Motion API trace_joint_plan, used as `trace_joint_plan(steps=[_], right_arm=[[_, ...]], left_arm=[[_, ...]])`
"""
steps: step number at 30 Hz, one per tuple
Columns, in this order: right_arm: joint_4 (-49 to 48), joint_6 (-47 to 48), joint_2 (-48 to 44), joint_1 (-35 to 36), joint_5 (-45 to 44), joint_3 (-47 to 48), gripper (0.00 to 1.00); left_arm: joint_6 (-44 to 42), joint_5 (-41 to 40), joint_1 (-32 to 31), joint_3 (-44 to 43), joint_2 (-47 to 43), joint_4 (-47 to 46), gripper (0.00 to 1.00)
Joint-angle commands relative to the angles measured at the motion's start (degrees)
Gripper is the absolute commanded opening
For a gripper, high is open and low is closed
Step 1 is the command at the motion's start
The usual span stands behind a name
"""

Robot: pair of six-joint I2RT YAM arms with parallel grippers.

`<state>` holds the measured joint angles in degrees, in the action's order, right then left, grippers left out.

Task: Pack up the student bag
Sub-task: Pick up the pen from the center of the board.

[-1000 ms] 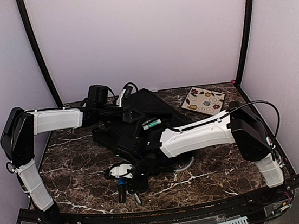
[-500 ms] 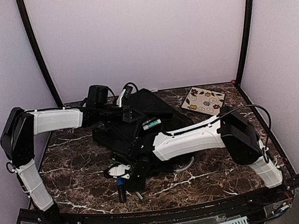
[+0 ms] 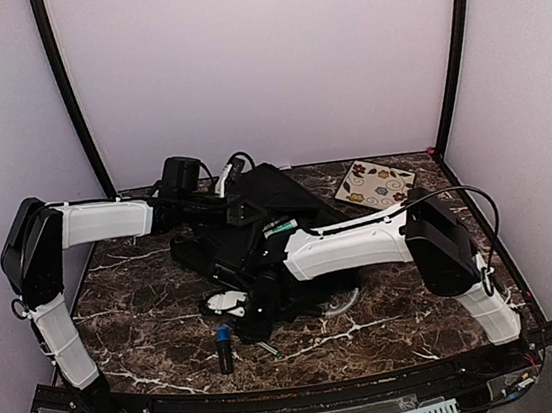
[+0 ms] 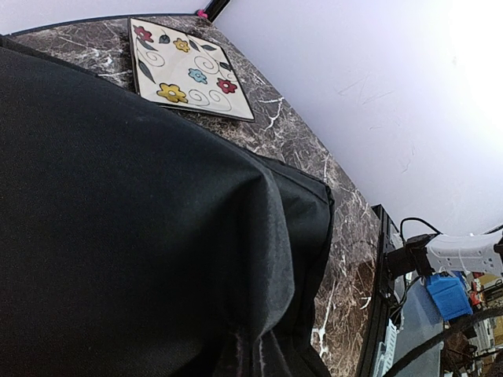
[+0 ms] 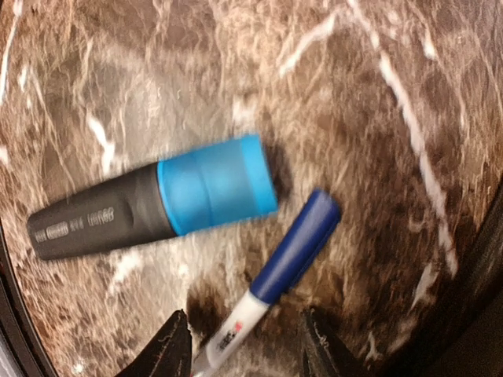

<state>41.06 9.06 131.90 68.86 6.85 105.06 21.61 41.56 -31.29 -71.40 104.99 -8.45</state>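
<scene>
The bag (image 3: 259,231) lies in the middle of the table (image 3: 128,315). Only the right wrist view shows clearly what sits just in front of the bag: a marker (image 5: 149,200) with a blue cap and a blue pen (image 5: 291,247). The right gripper (image 5: 247,349) is open around the pen's white end. The left gripper (image 3: 245,212) is closed at the bag's far side and seems to pinch its cloth. Its own camera shows only black cloth, with a flowered tile (image 4: 189,67) beyond the bag.

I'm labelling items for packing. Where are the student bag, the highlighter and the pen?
student bag (image 4: 134,236), left wrist view, broad fabric panel
highlighter (image 5: 149,206), right wrist view, dark barrel beside cap
pen (image 5: 275,271), right wrist view, blue cap
</scene>
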Motion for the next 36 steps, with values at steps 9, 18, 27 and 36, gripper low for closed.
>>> trace_joint_plan(steps=[9, 18, 27, 36], right_arm=[[6.75, -4.78, 9.38, -2.75, -0.94, 10.96, 0.38], [7.25, -4.57, 10.0, -2.62, -2.98, 11.91, 0.29], [9.85, 2.1, 4.73, -1.76, -4.27, 2.79, 0.16], [13.96, 5.54, -0.61, -1.59, -2.01, -1.61, 0.17]], left_arm=[[-0.66, 4.46, -0.88, -0.58, -2.42, -2.66, 0.0], [-0.64, 4.45, -0.88, -0.59, -2.42, -2.63, 0.0], [-0.91, 4.44, -0.83, -0.76, -2.51, -2.39, 0.0], [-1.21, 4.14, -0.82, -0.76, -2.49, -2.16, 0.0]])
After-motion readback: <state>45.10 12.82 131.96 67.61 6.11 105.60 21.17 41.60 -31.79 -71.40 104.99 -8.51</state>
